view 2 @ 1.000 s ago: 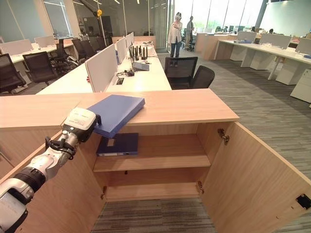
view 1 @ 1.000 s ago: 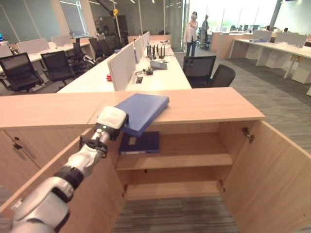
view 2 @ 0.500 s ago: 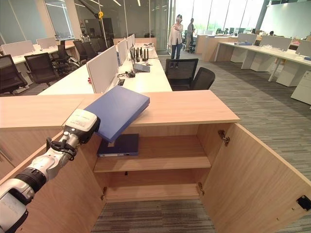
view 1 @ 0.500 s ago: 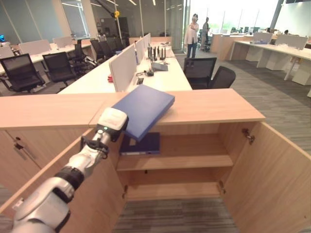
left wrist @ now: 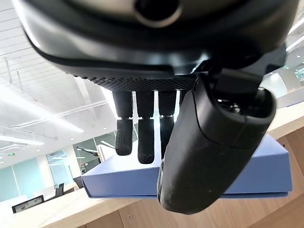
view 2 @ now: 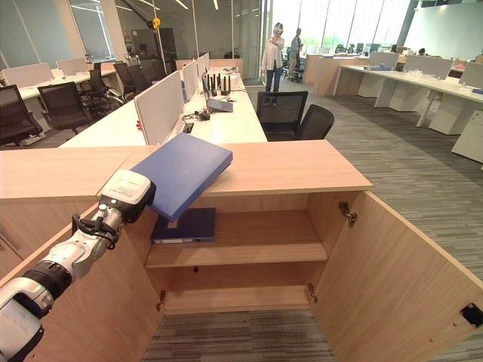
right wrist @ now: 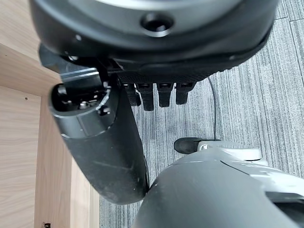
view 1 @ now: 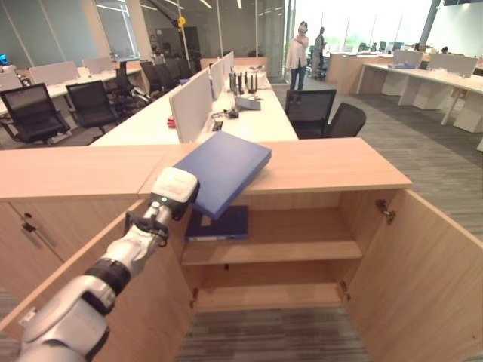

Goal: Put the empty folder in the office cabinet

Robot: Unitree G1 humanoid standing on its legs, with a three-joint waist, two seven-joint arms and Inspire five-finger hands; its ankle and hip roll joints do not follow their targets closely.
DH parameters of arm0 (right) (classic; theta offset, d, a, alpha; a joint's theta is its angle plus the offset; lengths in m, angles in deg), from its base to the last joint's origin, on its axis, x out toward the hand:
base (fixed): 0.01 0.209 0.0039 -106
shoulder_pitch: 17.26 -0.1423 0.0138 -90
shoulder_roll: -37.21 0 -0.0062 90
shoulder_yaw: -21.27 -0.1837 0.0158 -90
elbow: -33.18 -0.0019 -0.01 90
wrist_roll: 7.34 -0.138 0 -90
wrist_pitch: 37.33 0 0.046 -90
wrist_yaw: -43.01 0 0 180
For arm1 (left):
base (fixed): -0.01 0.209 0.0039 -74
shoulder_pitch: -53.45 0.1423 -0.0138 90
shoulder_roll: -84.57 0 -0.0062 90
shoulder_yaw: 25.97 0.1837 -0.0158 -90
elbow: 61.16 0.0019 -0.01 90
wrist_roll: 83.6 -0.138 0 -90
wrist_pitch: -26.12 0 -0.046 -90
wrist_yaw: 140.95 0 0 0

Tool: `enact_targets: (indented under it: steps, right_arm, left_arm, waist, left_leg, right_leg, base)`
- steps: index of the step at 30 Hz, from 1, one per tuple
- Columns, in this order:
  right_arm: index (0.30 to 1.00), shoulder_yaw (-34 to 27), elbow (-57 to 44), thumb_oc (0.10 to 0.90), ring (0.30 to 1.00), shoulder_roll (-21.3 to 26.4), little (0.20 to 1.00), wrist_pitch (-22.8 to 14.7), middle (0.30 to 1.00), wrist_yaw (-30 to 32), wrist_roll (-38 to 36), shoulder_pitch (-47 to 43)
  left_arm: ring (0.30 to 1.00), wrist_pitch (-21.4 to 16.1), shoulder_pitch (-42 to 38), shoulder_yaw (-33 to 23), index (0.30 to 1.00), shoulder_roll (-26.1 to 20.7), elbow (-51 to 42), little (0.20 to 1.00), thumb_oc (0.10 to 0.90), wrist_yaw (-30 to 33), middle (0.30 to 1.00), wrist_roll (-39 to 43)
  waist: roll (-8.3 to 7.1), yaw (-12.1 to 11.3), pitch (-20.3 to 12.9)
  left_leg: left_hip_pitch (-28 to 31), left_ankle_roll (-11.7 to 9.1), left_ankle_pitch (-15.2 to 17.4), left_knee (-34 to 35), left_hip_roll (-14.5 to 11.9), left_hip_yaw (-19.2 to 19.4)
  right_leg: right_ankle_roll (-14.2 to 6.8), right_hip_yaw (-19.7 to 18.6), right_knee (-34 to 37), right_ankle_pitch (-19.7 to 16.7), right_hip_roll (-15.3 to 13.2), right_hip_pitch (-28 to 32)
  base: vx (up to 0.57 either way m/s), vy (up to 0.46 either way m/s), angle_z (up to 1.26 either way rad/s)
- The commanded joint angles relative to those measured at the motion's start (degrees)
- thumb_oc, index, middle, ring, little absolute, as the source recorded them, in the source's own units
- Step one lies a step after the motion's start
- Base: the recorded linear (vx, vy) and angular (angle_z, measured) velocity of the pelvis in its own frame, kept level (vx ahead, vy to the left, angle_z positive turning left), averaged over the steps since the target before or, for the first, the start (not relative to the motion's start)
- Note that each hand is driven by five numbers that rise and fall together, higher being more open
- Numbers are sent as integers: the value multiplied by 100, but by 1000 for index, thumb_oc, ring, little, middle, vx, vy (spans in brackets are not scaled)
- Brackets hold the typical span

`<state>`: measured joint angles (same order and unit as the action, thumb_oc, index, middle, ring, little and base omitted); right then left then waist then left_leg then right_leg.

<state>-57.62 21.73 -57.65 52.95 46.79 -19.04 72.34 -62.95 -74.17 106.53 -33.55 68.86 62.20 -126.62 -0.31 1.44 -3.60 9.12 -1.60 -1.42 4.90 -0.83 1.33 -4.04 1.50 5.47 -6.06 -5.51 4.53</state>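
The blue folder (view 1: pixel 223 170) is tilted, its near end dipped and its far edge raised over the wooden cabinet top (view 1: pixel 324 162). My left hand (view 1: pixel 173 197) is shut on the folder's near corner. In the left wrist view its fingers (left wrist: pixel 145 137) lie on the folder (left wrist: pixel 270 166) and the thumb (left wrist: pixel 209 152) closes against its edge. The cabinet stands with both doors open, and its upper shelf (view 1: pixel 302 245) holds a second, darker blue folder (view 1: pixel 219 223) lying flat at the left. My right hand (right wrist: pixel 109 142) hangs over grey carpet beside a wooden panel, fingers relaxed, holding nothing.
The right cabinet door (view 1: pixel 423 271) swings out wide; the left door (view 1: pixel 151 302) stands open under my left arm. A lower shelf (view 1: pixel 264 294) is bare. Beyond the cabinet are white desks, black chairs (view 1: pixel 321 109) and two persons (view 1: pixel 296 53) far back.
The folder has tipped up and shifted slightly forward over the cabinet top in my left hand's grip; in the last half second it has held still.
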Motion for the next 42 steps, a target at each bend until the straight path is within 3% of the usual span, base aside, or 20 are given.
enact_targets:
  steps: [1,2,3,6,7,16,33,39,40,42]
  right_arm:
    - [900,338,289,800,900,307,900,-39,900,122,146,-146]
    - [900,347,286,800,900,314,900,-38,900,121,146,-149]
    - [900,346,286,800,900,312,900,-38,900,120,146,-151]
    - [900,379,275,800,900,317,900,-33,900,101,131,-173]
    - [900,389,272,800,900,317,900,-34,900,97,134,-178]
    - [900,380,237,800,900,291,900,-27,900,56,108,-205]
    - [900,405,250,800,900,101,900,-20,900,29,124,-260]
    - [900,279,385,800,900,-32,900,14,900,44,89,-307]
    - [900,208,452,800,900,-106,900,45,900,46,88,-307]
    - [900,143,489,800,900,-176,900,57,900,52,94,-293]
  left_arm:
    - [404,181,-1297,-545,404,-254,368,404,469,327,404,219]
    - [476,186,-1355,-532,476,-283,358,476,518,335,476,230]
    - [476,187,-1359,-529,476,-285,358,476,518,334,476,232]
    - [632,203,-1542,-495,632,-380,330,632,621,344,632,288]
    - [900,206,-1562,-505,900,-388,312,900,800,352,900,308]
    - [900,201,-1551,-717,900,-468,-227,900,800,390,900,377]
    - [900,244,-1332,-1719,900,-270,-1942,900,800,665,900,372]
    - [900,101,-682,-2580,900,53,-3315,900,800,577,900,446]
    - [900,34,-216,-3093,900,238,-3949,900,800,628,900,474]
    - [900,-41,226,-3571,900,417,-4452,900,800,715,900,555]
  waist:
    - [3,185,72]
    - [7,189,71]
    - [5,188,73]
    - [12,198,66]
    - [14,201,63]
    - [5,181,77]
    - [-16,122,33]
    - [-15,26,30]
    - [-18,-36,38]
    - [-17,-103,52]
  left_leg:
    - [-47,2,441,10,72,-302]
    - [-46,2,440,10,69,-301]
    - [-47,2,440,10,69,-301]
    - [-40,4,448,10,73,-308]
    - [-40,4,448,10,76,-304]
    - [-28,12,468,10,83,-296]
    - [-12,54,519,10,112,-359]
    - [-60,82,466,10,163,-432]
    - [-58,95,476,10,181,-463]
    - [-57,108,487,10,200,-500]
  right_leg:
    - [-455,319,-47,478,-213,406]
    - [-456,318,-47,478,-211,403]
    - [-456,318,-47,477,-211,402]
    - [-455,297,-47,470,-208,397]
    - [-455,296,-47,469,-206,397]
    - [-458,298,-47,475,-208,401]
    - [-454,334,-47,500,-247,439]
    - [-438,389,-47,446,-287,408]
    - [-438,422,-47,447,-301,418]
    - [-434,444,-47,443,-324,424]
  base:
    - [0,0,0]
    - [0,0,0]
    - [0,0,0]
    - [0,0,0]
    - [0,0,0]
    - [4,1,-1]
    - [5,2,1]
    - [-2,19,0]
    - [15,45,1]
    - [15,59,-1]
